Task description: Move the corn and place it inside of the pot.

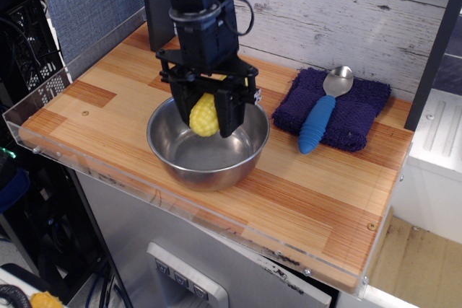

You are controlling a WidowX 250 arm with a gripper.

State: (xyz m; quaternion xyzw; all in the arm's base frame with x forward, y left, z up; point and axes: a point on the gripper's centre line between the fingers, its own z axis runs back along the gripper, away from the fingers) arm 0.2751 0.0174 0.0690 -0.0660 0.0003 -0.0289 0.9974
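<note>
The yellow toy corn (204, 114) is held lengthwise, one end toward the camera, between the black fingers of my gripper (205, 119), which is shut on it. The gripper reaches down into the mouth of the pot (180, 160), a round shiny steel bowl on the wooden table. The corn's underside is below the pot's rim and above its floor. The pot's far rim is partly hidden behind the gripper.
A dark blue cloth (354, 110) lies right of the pot, with a blue-handled spoon (320, 119) on it. A grey plank wall (339, 19) runs behind. A clear acrylic edge (43, 99) borders the table's left and front.
</note>
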